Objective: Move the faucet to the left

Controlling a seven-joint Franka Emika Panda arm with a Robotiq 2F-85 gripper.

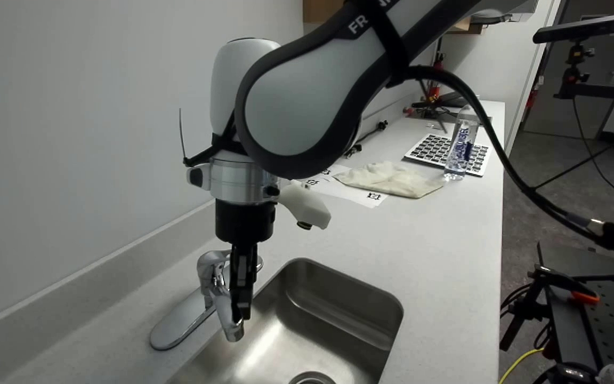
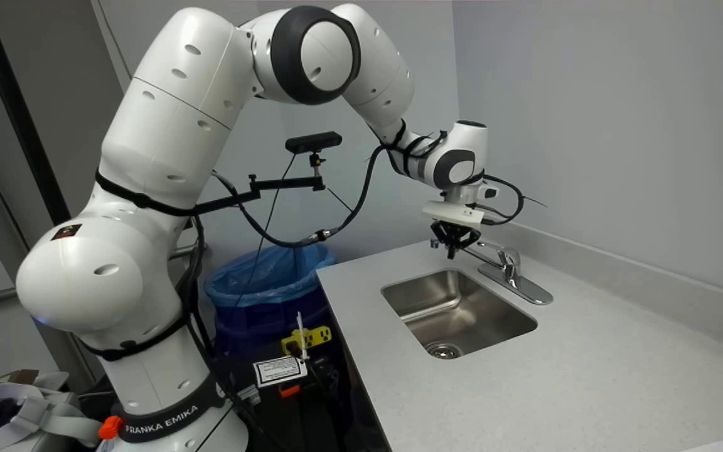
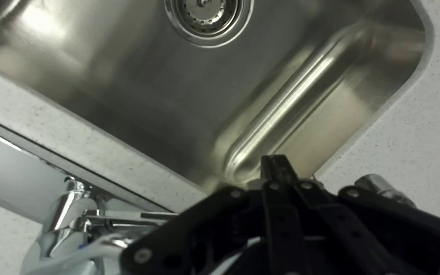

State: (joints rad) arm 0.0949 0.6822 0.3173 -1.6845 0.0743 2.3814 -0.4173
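One faucet (image 1: 212, 285): mounted on the counter (image 1: 445, 256), between the wall (image 1: 99, 133) and the sink (image 1: 333, 320), presumably so that the sink can be filled; seen just left of the gripper (image 3: 277, 164) in an exterior view.
Gripper: pointed down beside the spout (image 1: 226, 312), its two fingers (image 1: 242, 282) pressed together, nothing seen pinched between them; one blunt tip is probably wanted because the spout is to be pushed, not grasped. Whether contact is made cannot be told.
Sink: sunk within the spout's reach, so that room for a sideways turn is apparently left above it.
Cloth (image 1: 387, 180): laid well apart from the sink, seemingly partly over the sheets (image 1: 339, 191), likely to be kept out of the way.
Bottle (image 1: 462, 144): stood upright by the board (image 1: 425, 150); whether on it or before it cannot be told.
Camera (image 1: 584, 29): mounted high, presumably so that the work can be watched.
Spout: long and low, slanted rather than squared to the sink; it is crossed by the gripper in the wrist view, with what seems its chrome end showing beyond.
Lever (image 2: 490, 245): short and slim, set above the spout, apparently turned much the same way.
Body (image 2: 510, 263): rounded chrome, streaked with dark reflections.
Plate (image 2: 534, 292): long, flat, rounded at the end, mirror-bright.
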